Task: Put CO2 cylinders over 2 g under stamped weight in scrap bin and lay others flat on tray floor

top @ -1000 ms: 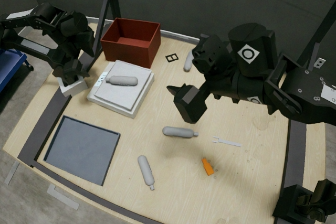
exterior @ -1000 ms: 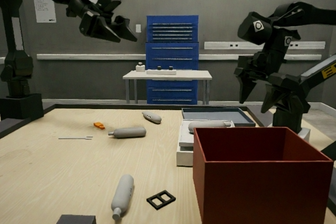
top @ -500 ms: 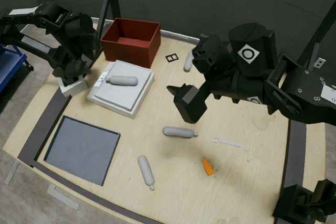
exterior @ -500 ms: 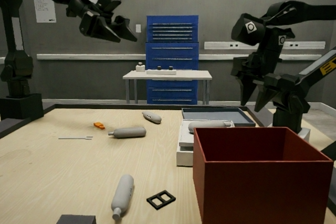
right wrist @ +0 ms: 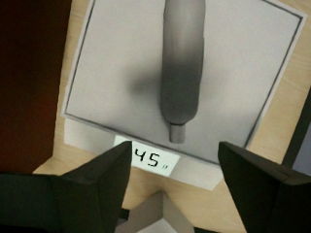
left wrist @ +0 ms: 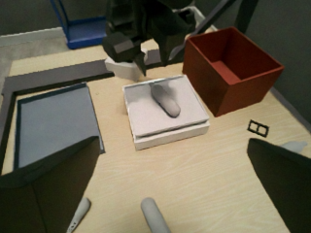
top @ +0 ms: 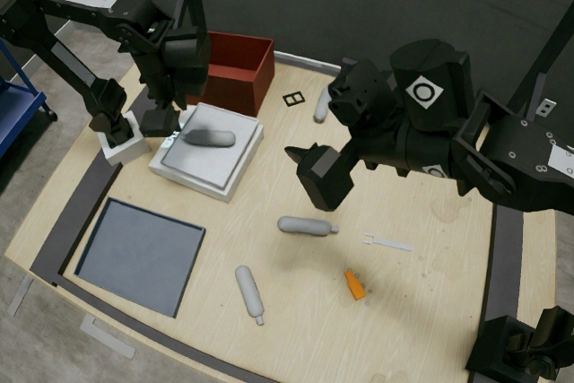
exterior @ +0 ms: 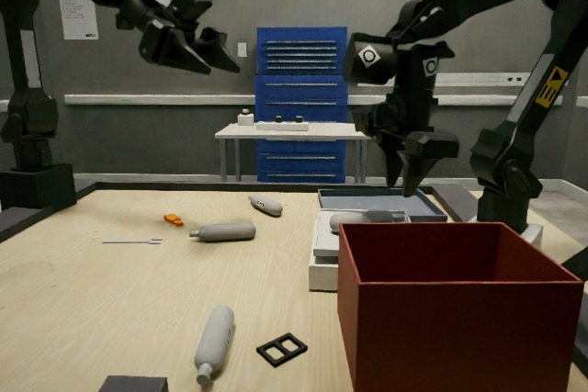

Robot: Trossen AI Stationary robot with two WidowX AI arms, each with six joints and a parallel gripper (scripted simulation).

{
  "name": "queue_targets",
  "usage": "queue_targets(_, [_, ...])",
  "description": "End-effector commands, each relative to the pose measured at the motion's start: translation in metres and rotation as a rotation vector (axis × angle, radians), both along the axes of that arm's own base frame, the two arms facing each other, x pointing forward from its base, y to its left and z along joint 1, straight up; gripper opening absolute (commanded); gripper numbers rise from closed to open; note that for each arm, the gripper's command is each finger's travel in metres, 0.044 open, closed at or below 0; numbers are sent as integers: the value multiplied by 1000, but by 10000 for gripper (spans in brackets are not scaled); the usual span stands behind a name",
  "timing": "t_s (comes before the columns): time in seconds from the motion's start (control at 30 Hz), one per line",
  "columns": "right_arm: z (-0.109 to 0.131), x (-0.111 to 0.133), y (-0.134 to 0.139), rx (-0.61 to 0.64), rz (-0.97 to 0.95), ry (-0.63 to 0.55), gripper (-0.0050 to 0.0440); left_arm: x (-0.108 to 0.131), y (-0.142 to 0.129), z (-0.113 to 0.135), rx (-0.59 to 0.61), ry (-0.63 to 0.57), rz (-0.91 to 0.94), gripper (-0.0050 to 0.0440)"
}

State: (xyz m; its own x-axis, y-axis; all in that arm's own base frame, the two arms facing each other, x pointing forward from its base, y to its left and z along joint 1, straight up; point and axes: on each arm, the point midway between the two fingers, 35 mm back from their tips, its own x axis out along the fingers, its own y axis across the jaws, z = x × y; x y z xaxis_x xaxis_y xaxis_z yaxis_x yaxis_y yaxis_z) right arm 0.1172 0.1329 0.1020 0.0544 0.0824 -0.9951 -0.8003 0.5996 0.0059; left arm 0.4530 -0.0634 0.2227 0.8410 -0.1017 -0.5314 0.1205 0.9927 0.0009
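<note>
"Grey cylinder (top: 215,137) (exterior: 351,221) (left wrist: 166,101) (right wrist: 182,73) on the scale (top: 211,165) (exterior: 323,278) (left wrist: 170,141) (right wrist: 112,49), lying on its side; where are your jaws?"

"My right jaws (top: 181,117) (exterior: 400,189) hang above its neck end, partly spread, pinching nothing; my left jaws (top: 308,124) (exterior: 223,71) are wide apart, also bare, well away over the table (top: 417,314) (exterior: 142,283) (left wrist: 194,184) (right wrist: 219,209)."

"What could spoil the pick?"

"Coming down off-centre, I'd say; one finger would land on that rounded back, and the body could roll out or be shoved along the plate; gripping by the neck might let it swing."

"And the sorting?"

"That worries me more; I read 45 on the display (top: 170,138) (right wrist: 157,160), but my finger crowds its edge and may hide a leading digit; I can't see this one's stamp, so a wrong comparison would send it wrong."

"Which ways out?"

"Taking the top view as the dial, centred on the scale: the scrap bin (top: 231,98) (exterior: 460,330) (left wrist: 206,80) (right wrist: 29,87) near 1 o'clock, the tray (top: 139,253) (exterior: 375,202) (left wrist: 58,121) (right wrist: 303,150) at 7; carried too low, the cylinder could clip the bin's rim; released high over the tray, it could bounce or roll."
</note>
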Motion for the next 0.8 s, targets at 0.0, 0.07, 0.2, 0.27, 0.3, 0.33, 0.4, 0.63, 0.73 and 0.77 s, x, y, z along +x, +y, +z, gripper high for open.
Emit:
queue_targets(0.0, [0, 18, 16, -30, -26, 12, 249, 0, 0, 11, -5, -27, 1, 440])
queue_targets(0.07, [-3, 22, 20, -42, -31, 20, 249, 0, 0, 11, -5, -27, 1, 440])
queue_targets(0.2, [-6, 26, 22, -53, -34, 27, 249, 0, 0, 11, -5, -27, 1, 440])
queue_targets(0.27, [-8, 27, 24, -59, -37, 32, 249, 0, 0, 11, -5, -27, 1, 440])
queue_targets(0.3, [-8, 28, 25, -60, -37, 33, 249, 0, 0, 11, -5, -27, 1, 440])
queue_targets(0.33, [-8, 28, 25, -61, -37, 34, 249, 0, 0, 11, -5, -27, 1, 440])
queue_targets(0.4, [-8, 28, 25, -61, -37, 35, 249, 0, 0, 11, -5, -27, 1, 440])
queue_targets(0.63, [-25, 25, 21, -81, -31, 53, 249, 0, 0, 11, -5, -27, 1, 440])
queue_targets(0.73, [-26, 25, 21, -81, -31, 53, 249, 0, 0, 11, -5, -27, 1, 440])
queue_targets(0.77, [-28, 25, 21, -81, -31, 53, 249, 0, 0, 11, -5, -27, 1, 440])
